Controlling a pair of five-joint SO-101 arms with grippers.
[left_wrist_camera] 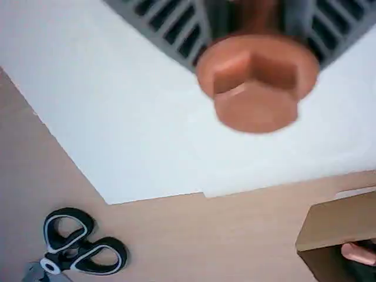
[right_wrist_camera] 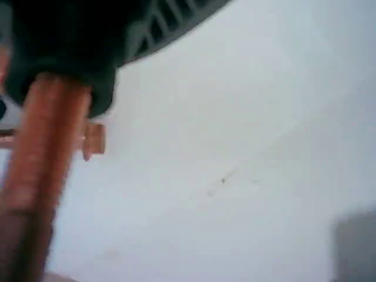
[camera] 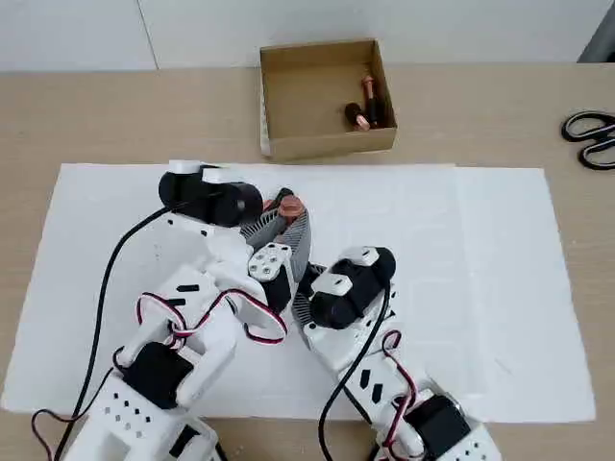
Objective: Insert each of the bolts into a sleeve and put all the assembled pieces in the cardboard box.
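**Left gripper** (camera: 283, 213): clamped on the bolt (left_wrist_camera: 255, 82), one ribbed finger on each side of the shank. The hex head is free and points to 12 o'clock, over the white sheet (camera: 461, 288).

**Right gripper** (camera: 303, 259): at 5 o'clock of the bolt head, close against the left gripper. Its wrist view shows a dark sleeve (right_wrist_camera: 59, 53) with a copper threaded shank coming out of it. I cannot tell whether this gripper is closed on the sleeve.

**Box** (camera: 322, 146): at 12 o'clock, just beyond the sheet, with finished pieces (camera: 365, 104) in its right half.

**Scissors** (camera: 591, 137): at 2 o'clock, well apart.

**Step in hand, as judged:** seating the bolt in the sleeve.

**Recommended:**
- Line up the shank and the bore before any push.
- Drive straight along the axis, not across it, since a skewed thread is likely to bind.
- Hold the left clamp firm until the head meets the sleeve.
- Only one gripper should let go, and the other then carries the piece to 12 o'clock.
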